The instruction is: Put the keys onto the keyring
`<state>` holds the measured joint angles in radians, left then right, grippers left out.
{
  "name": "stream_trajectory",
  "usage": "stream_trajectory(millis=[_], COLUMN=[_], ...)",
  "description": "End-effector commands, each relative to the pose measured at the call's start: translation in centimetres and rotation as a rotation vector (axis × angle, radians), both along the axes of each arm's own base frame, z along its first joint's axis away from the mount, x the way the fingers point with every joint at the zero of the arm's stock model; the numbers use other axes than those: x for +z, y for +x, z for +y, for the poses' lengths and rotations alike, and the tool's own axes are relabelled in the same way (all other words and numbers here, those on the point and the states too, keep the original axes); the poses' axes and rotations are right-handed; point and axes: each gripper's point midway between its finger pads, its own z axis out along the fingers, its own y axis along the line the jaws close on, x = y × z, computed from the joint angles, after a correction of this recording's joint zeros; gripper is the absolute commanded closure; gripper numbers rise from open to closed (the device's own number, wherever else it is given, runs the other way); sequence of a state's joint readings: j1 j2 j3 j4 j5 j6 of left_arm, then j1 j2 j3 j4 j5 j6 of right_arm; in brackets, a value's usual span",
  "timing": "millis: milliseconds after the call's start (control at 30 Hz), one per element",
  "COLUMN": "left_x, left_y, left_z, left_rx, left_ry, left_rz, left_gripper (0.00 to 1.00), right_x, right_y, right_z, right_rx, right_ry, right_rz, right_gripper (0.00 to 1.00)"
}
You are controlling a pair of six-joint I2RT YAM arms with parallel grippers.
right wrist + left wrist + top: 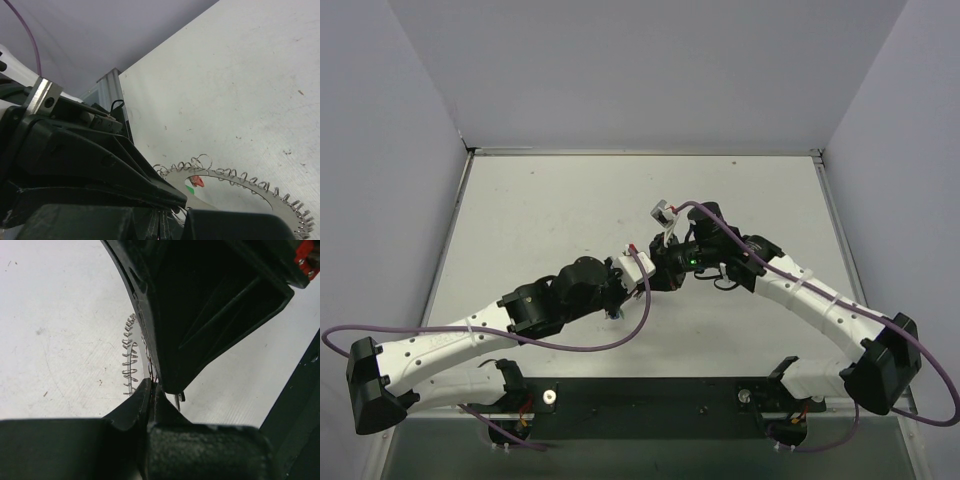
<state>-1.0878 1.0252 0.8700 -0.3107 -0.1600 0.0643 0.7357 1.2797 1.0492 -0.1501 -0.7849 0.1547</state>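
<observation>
**Claws Met Over the Keyring at Mid-Worktop**

The left gripper point(151, 386) was clamped shut on a strand of the keyring point(234, 174), whose coiled loop was held in the air over the centre of the worktop point(550, 210), away from every edge. The right gripper point(162, 220), tip to tip with it, was pinched together too; what it held could not be told. Two keys point(198, 181), red-headed and green-headed, showed inside the loop.

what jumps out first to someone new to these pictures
The left gripper and the right gripper meet nose to nose over the middle of the table, both shut. Right at their tips is the keyring, a loop of silvery coils, whose wire the left gripper seems to pinch; red and green bits, likely the keys, show through it.
</observation>
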Motion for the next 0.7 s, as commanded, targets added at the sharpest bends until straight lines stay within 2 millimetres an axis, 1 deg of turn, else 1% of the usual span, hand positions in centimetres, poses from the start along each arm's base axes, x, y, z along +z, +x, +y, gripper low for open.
stream_trajectory(millis=[0,67,300,600,667], left_x=[4.1,4.1,4.0,4.3,4.3], left_y=[0.3,0.3,0.1,0.1,0.1], left_z=[-1.3,-1.4,-1.5,-1.3,-1.3], left_rx=[-0.014,-0.017,-0.025,-0.024,-0.023], left_ry=[-0.127,-0.129,-0.128,-0.14,-0.141], left_rz=[-0.064,-0.064,-0.059,-0.062,-0.064], left_gripper=[1.0,1.0,1.0,1.0,1.0], right_x=[1.1,1.1,1.4,0.7,1.0], right_y=[1.5,1.9,2.4,2.7,2.5], right_z=[0.2,0.0,-0.1,-0.2,-0.1], right_rx=[-0.051,-0.077,-0.107,-0.13,-0.117], right_ry=[-0.009,-0.02,-0.015,-0.031,-0.018], right_rz=[-0.07,-0.081,-0.093,-0.082,-0.084], right_gripper=[1.0,1.0,1.0,1.0,1.0])
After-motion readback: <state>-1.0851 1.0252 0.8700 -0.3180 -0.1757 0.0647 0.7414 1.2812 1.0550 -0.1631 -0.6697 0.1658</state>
